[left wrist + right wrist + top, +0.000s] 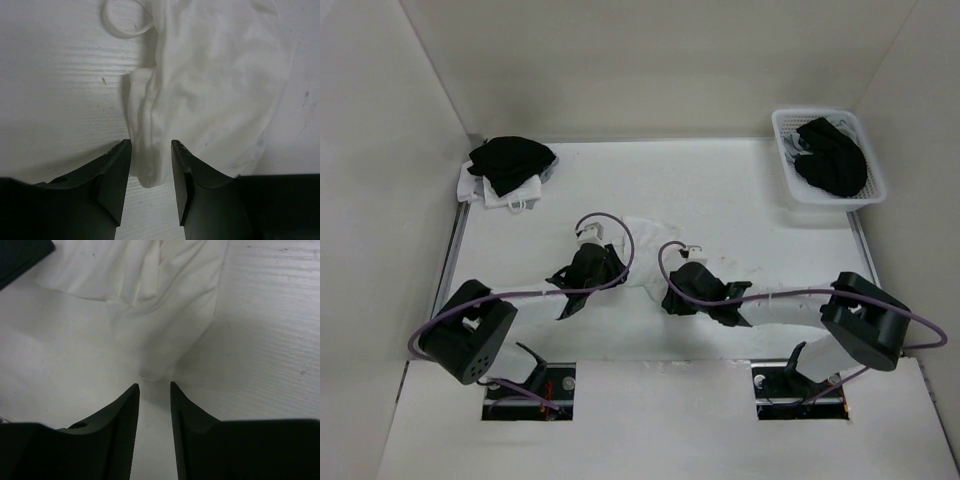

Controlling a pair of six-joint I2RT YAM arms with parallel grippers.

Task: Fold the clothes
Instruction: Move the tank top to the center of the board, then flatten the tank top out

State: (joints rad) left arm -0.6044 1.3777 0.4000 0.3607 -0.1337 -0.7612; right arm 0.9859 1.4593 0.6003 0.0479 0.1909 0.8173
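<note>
White top (210,80) lies on the table (720,180), between both grippers.
We find the left gripper (151,150) part-open astride a fold; the right gripper (154,390) is narrowly parted, hem just beyond its tips. Overhead, the arms hide much.

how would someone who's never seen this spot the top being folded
Middle of the table, between the left gripper and right gripper: a white top spread loosely. Unlike the far-left pile and the basket, it has no black cloth.

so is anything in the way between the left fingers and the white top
nothing visible is. in the left wrist view a loose fold of the white top already lies in the gap between the left fingers, with no other object between them
</note>
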